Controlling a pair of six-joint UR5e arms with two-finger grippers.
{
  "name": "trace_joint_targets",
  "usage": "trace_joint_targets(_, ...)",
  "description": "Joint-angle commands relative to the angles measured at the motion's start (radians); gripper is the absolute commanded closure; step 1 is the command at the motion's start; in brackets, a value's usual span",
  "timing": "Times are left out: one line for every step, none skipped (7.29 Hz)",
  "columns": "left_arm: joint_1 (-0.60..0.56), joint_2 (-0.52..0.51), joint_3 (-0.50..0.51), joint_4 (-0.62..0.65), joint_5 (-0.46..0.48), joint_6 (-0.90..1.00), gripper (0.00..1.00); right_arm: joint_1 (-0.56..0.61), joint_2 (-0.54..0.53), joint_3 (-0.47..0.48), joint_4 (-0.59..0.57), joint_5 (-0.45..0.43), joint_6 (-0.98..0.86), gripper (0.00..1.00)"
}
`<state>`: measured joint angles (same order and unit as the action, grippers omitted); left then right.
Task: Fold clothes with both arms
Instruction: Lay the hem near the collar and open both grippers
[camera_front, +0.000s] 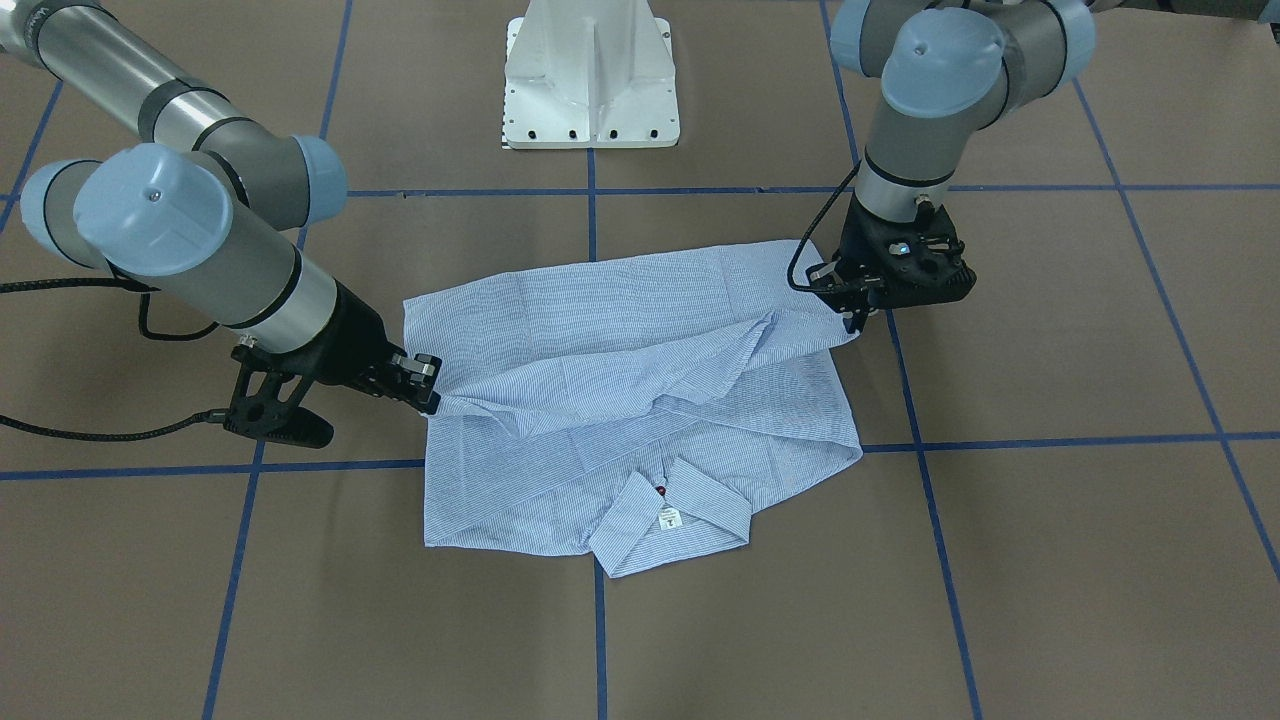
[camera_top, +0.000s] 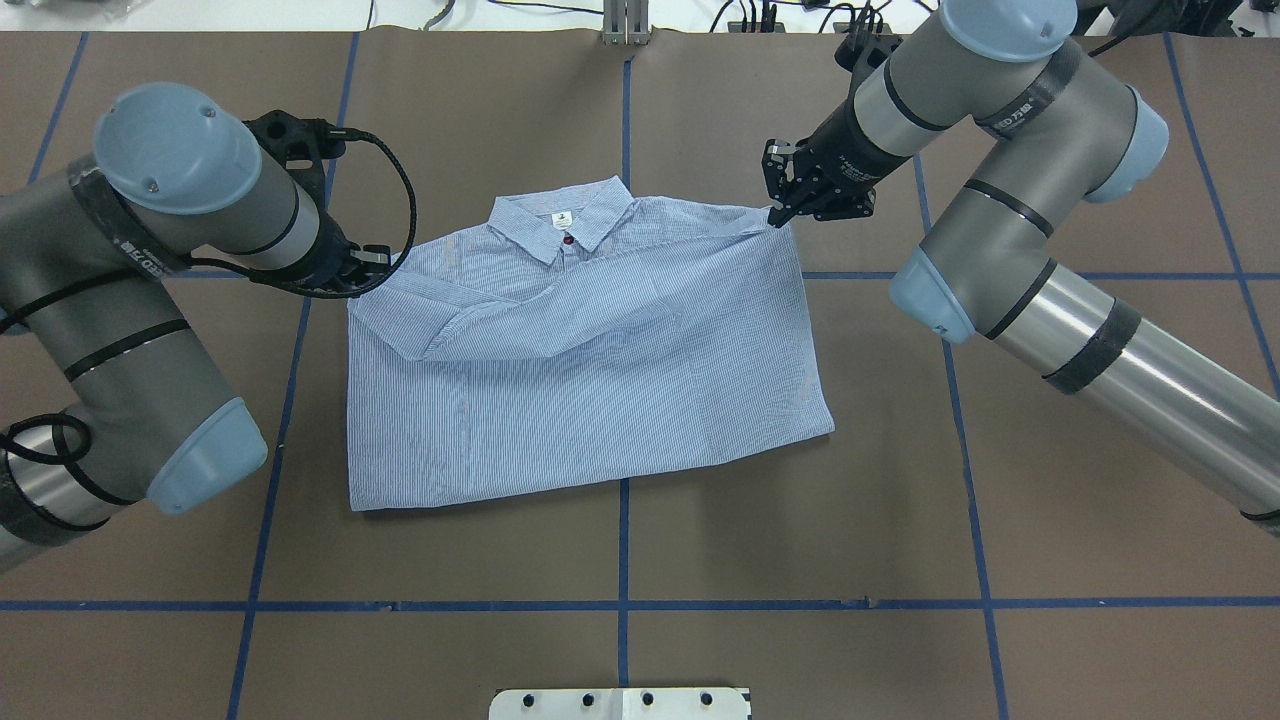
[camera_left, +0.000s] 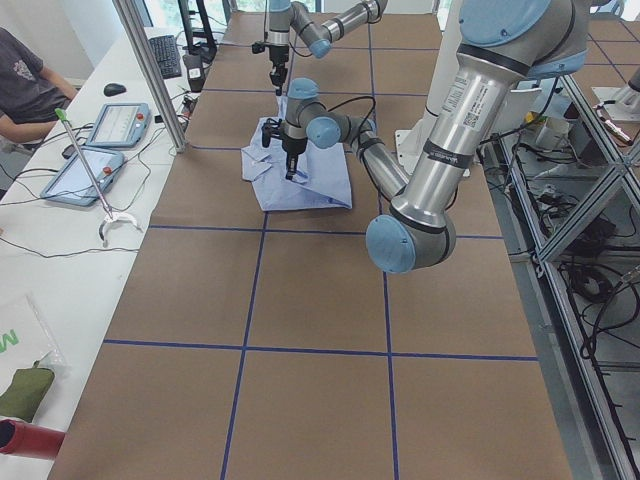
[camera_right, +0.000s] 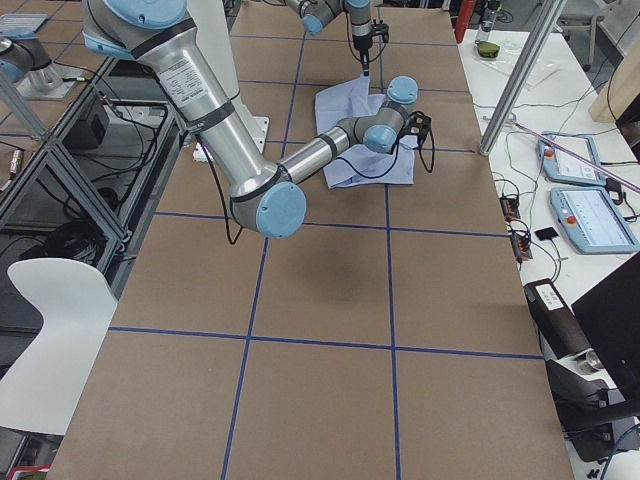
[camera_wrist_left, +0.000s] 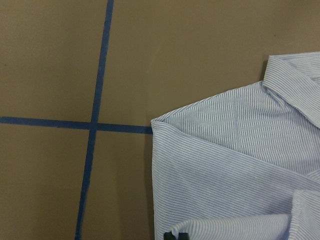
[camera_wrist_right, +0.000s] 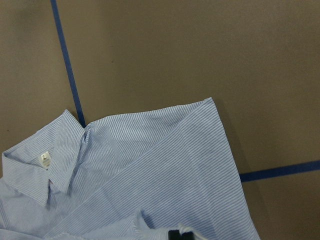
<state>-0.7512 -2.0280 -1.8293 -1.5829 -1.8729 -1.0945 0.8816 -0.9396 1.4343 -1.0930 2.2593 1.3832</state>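
Note:
The light blue striped shirt (camera_top: 590, 350) lies on the brown table, folded over on itself, with its collar (camera_top: 565, 220) and white neck label on the far side from me. It also shows in the front-facing view (camera_front: 640, 400). My left gripper (camera_top: 368, 262) (camera_front: 858, 318) is shut on the shirt's lifted hem at its left end. My right gripper (camera_top: 783, 212) (camera_front: 432, 392) is shut on the shirt's lifted hem at its right end. Creases run through the cloth between the two grippers. The wrist views show striped cloth (camera_wrist_left: 235, 165) (camera_wrist_right: 165, 175), brown table with blue tape lines, and dark fingertip ends at the bottom edge.
The white pedestal base (camera_front: 590, 80) stands at the robot's side of the table. Blue tape lines (camera_top: 620, 605) cross the brown surface. A side table with tablets (camera_left: 110, 125) and a seated person (camera_left: 30, 80) lies beyond the far edge.

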Motion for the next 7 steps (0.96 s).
trace_joint_targets(-0.028,-0.012,0.076,-0.066,0.000,0.002,1.00,0.014,0.018,-0.043,0.024,-0.007,0.000,1.00)
trace_joint_targets(-0.034,-0.012,0.120,-0.099,0.000,0.039,1.00,0.020,0.019,-0.051,0.024,-0.007,0.000,1.00)
trace_joint_targets(-0.066,-0.012,0.161,-0.142,-0.002,0.071,1.00,0.034,0.019,-0.061,0.022,-0.007,0.000,1.00)
trace_joint_targets(-0.069,-0.012,0.180,-0.152,0.000,0.074,1.00,0.034,0.021,-0.069,0.024,-0.007,0.000,1.00)
trace_joint_targets(-0.085,-0.012,0.183,-0.152,0.000,0.097,1.00,0.034,0.037,-0.083,0.024,-0.012,0.000,1.00)
trace_joint_targets(-0.089,-0.012,0.185,-0.150,0.000,0.111,1.00,0.034,0.054,-0.103,0.024,-0.012,0.000,1.00)
trace_joint_targets(-0.088,-0.014,0.185,-0.152,0.000,0.111,1.00,0.033,0.070,-0.120,0.024,-0.015,0.000,1.00)
